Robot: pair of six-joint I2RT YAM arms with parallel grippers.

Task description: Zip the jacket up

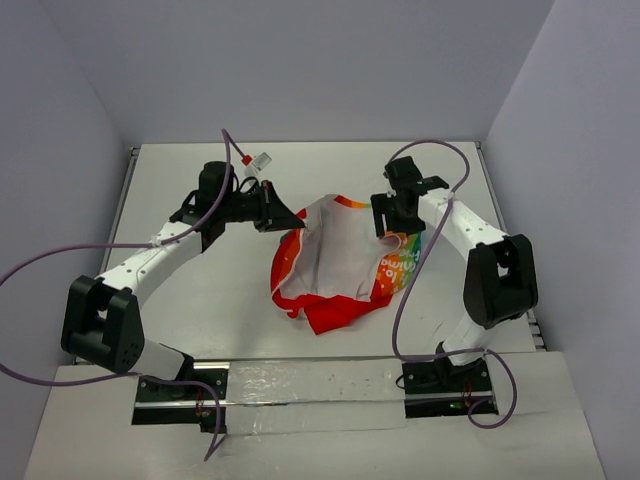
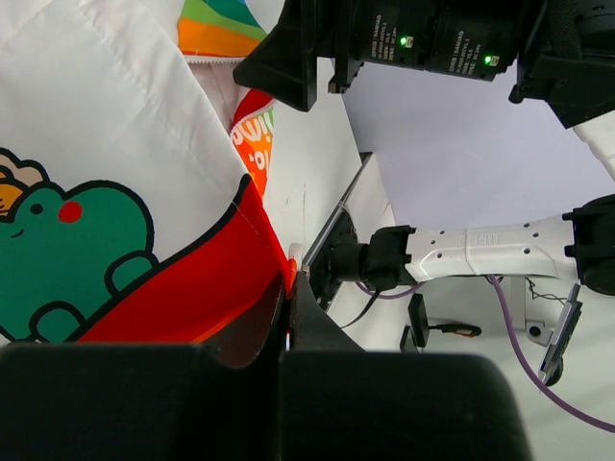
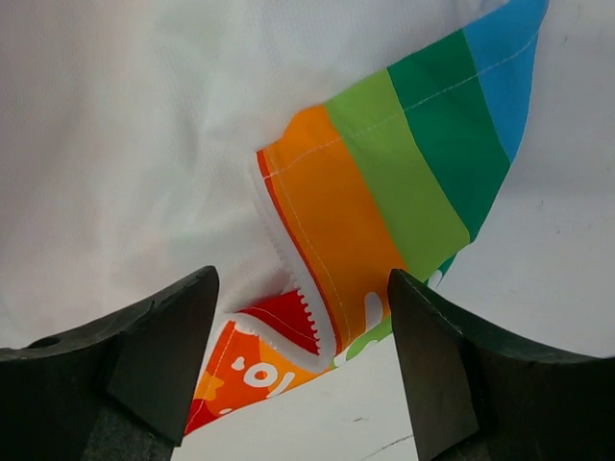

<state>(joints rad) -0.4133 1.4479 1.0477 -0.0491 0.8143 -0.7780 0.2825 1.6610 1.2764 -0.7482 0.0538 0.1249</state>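
The jacket (image 1: pixel 335 262) lies crumpled mid-table, white lining up, red hood at the front, rainbow panels at the right. My left gripper (image 1: pixel 283 215) is shut on the jacket's red edge at its upper left corner; in the left wrist view the red hem (image 2: pixel 192 288) runs into the closed jaws (image 2: pixel 288 288), beside a green cartoon print (image 2: pixel 67 250). My right gripper (image 1: pixel 388 228) is open just above the jacket's right side. In the right wrist view its fingers (image 3: pixel 159 355) straddle the white zipper teeth (image 3: pixel 317 331) and the orange-green-blue striped panel (image 3: pixel 384 202).
A small white connector with a red end (image 1: pixel 258 160) hangs on the left arm's purple cable. Purple cables (image 1: pixel 420 270) hang from both arms. Grey walls close in the table on three sides; the right arm's base (image 2: pixel 480 254) shows in the left wrist view.
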